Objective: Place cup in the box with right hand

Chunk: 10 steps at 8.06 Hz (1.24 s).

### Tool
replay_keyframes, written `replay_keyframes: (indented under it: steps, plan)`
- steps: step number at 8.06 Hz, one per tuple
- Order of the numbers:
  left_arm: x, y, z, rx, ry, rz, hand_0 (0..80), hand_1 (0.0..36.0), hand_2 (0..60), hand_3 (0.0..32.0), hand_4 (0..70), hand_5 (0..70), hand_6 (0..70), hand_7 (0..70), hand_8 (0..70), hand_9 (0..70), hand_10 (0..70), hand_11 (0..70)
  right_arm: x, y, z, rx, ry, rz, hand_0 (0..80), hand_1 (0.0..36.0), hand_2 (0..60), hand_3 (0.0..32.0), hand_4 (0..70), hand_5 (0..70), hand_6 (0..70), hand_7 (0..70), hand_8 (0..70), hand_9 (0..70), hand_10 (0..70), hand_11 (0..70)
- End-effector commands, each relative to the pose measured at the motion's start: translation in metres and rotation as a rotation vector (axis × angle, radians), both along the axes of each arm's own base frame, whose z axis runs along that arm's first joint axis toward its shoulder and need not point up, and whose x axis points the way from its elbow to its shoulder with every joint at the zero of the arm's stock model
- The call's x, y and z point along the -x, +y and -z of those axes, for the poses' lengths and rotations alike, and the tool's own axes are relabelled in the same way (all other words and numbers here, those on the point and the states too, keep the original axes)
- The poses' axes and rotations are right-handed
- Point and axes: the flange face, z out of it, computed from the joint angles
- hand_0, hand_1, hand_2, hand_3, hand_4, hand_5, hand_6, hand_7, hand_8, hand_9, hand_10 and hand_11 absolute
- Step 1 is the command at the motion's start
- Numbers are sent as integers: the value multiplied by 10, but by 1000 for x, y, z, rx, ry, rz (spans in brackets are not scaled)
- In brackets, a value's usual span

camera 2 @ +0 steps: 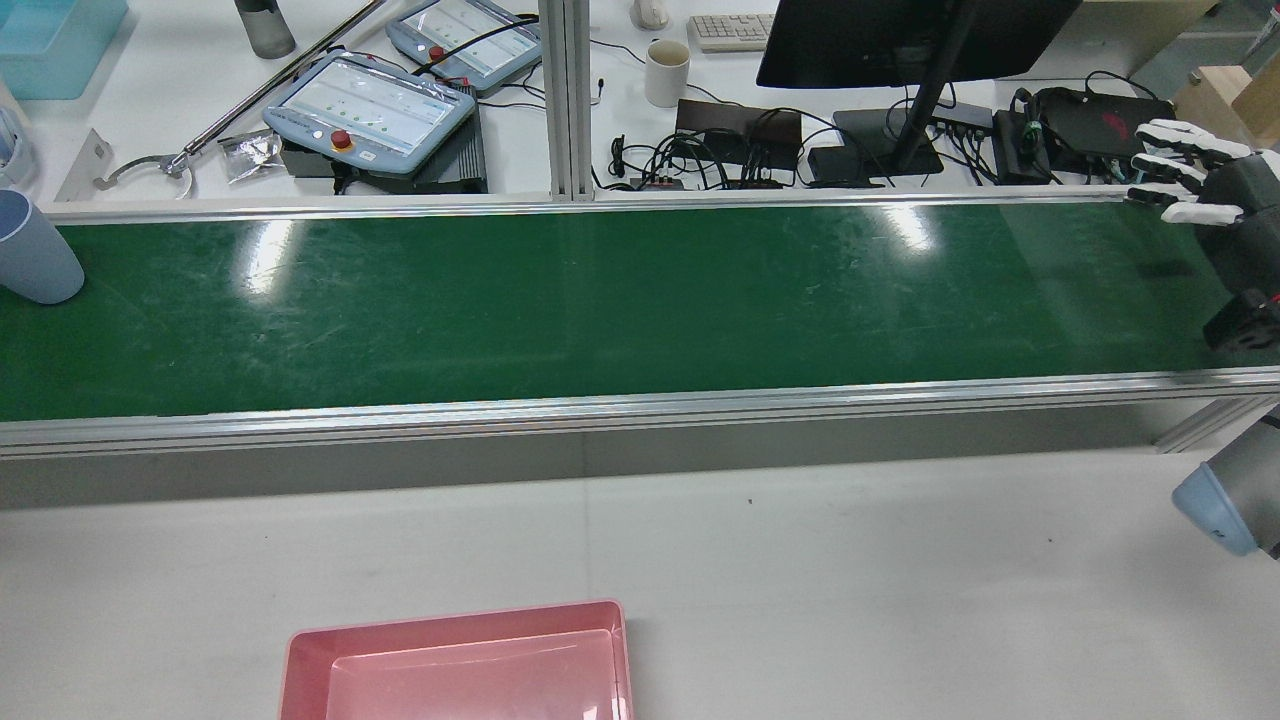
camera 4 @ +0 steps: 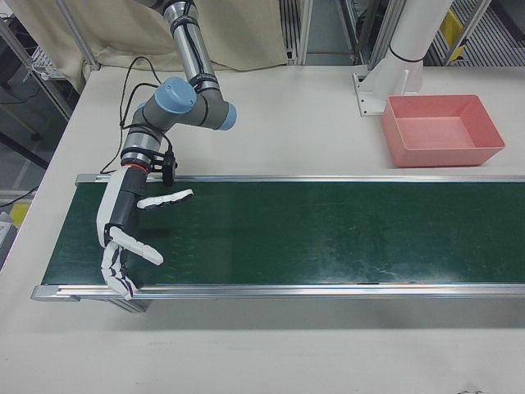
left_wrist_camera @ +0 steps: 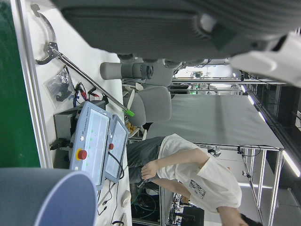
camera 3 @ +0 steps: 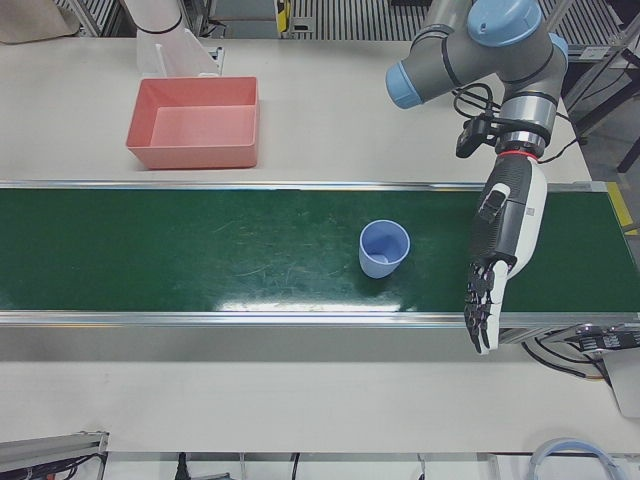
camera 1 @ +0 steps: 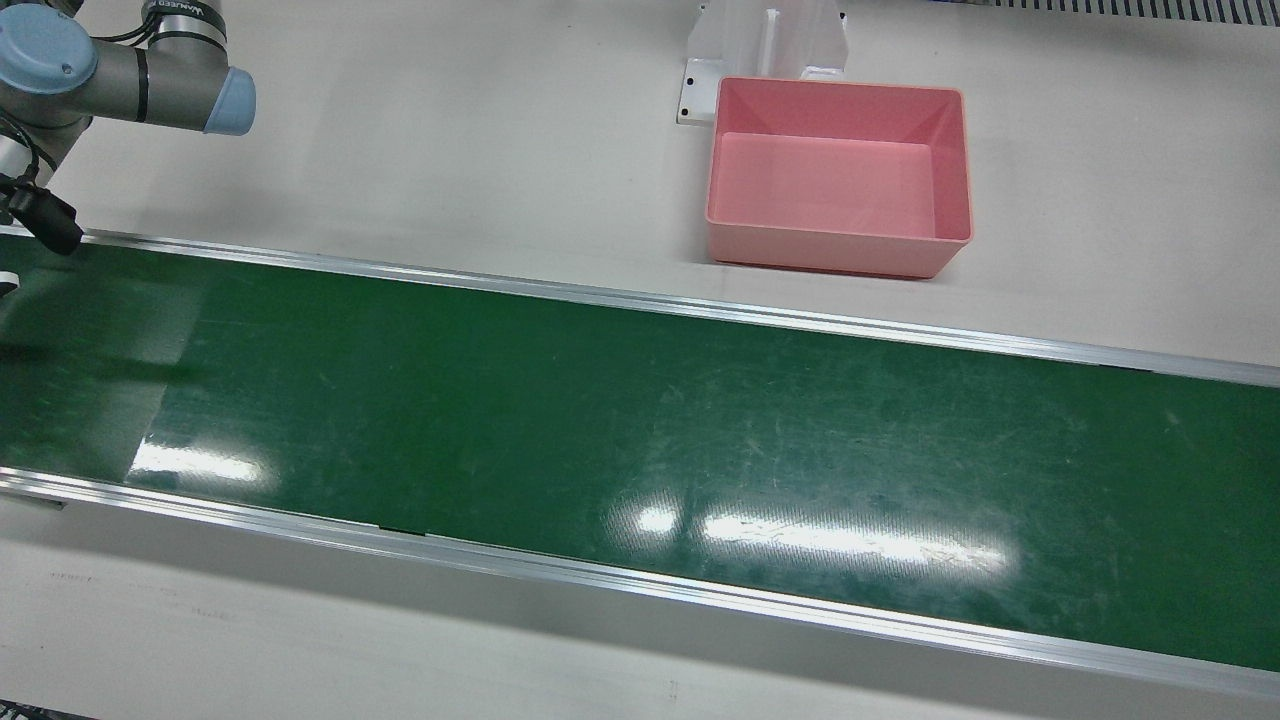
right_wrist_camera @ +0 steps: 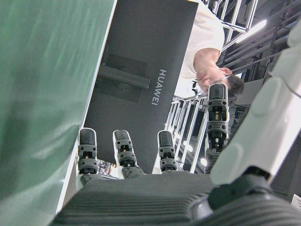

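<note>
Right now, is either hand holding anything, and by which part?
Nothing is held. The right hand and left hand are open; the cup stands alone on the belt.

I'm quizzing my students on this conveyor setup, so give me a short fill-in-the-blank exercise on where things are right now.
1. The blue cup stands upright on the green ____.
2. The pink box sits on the white table and holds ____.
3. The right robot hand has its fingers ____ and holds nothing.
4. The left robot hand hangs ____ the cup, not touching it.

Missing words: belt; nothing; spread apart; beside
</note>
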Motion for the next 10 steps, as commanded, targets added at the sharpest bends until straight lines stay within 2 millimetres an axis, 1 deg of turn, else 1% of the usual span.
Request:
replay_keyframes:
  steps: [1,3,4,5,7,10]
  plan:
    - [0,0,0,0,0,0,0,0,0,0,0,0,0,0,0,0,0,0,7,-3,4,-8,-2,11,496,14,0,320,334,49,34,315,144,164,87,129]
    - [0,0,0,0,0,0,0,0,0,0,0,0,0,0,0,0,0,0,9,-6,9,-10,36,14,497,18,0,320,342,49,37,322,141,165,93,136]
    - [0,-1,1,-2,0,0,0,0,0,0,0,0,0,0,0,0,0,0,9,-4,7,-6,46,15,499,24,0,316,342,50,37,324,140,165,93,137]
    - [0,0,0,0,0,0,0,0,0,0,0,0,0,0,0,0,0,0,8,-5,7,-7,45,13,505,31,0,320,345,51,37,323,139,164,89,133]
    - [0,0,0,0,0,0,0,0,0,0,0,0,0,0,0,0,0,0,9,-4,7,-7,47,15,503,29,0,320,320,51,35,309,135,160,80,120]
    - [0,0,0,0,0,0,0,0,0,0,0,0,0,0,0,0,0,0,12,-6,10,-12,52,19,503,30,0,320,317,50,33,309,134,159,75,112]
